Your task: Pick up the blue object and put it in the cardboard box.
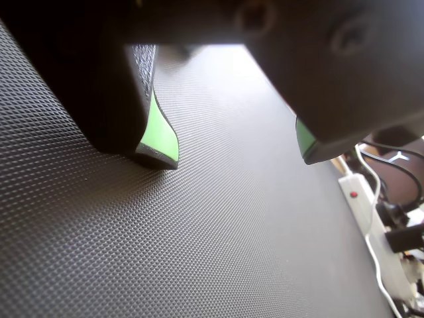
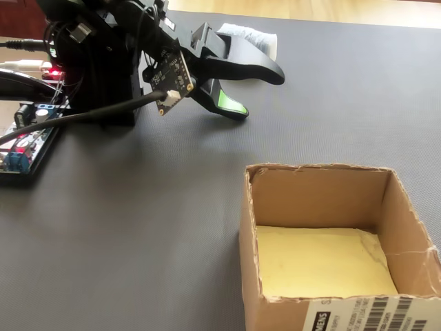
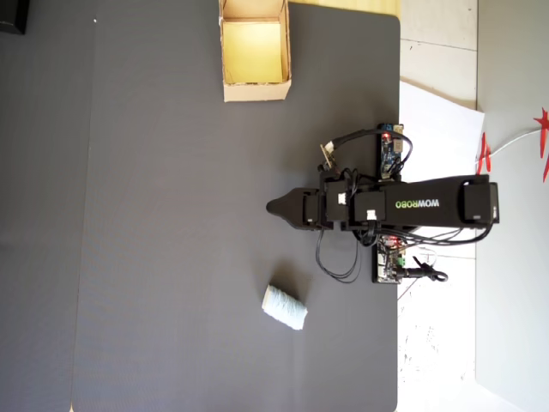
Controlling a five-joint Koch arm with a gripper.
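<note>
Resting low over the dark textured mat (image 3: pixel 171 257), the gripper (image 1: pixel 238 159) stands with its jaws parted and nothing between them; in the wrist view the two green-lined fingertips (image 1: pixel 159 136) show bare mat in the gap, one tip touching or nearly touching the mat.

Item: the arm (image 3: pixel 403 206), black, lettered on top, lying across the mat's right edge in the overhead view, gripper (image 3: pixel 279 207) pointing inward.

Item: the blue object (image 3: pixel 284 307), a pale ribbed lump, lying on the mat below the gripper in the overhead view, apart from it. In the fixed view it (image 2: pixel 249 34) shows just behind the gripper (image 2: pixel 258 93).

Item: the cardboard box (image 3: pixel 225 51), tan, flaps up, yellowish inside, at the mat's top edge in the overhead view, well apart from the gripper and on the opposite side from the lump. Interior holds nothing visible; a barcode label (image 2: pixel 372 317) sits on its near flap in the fixed view.

Item: circuit boards (image 3: pixel 388 154) and cabling beside the arm's base.
</note>
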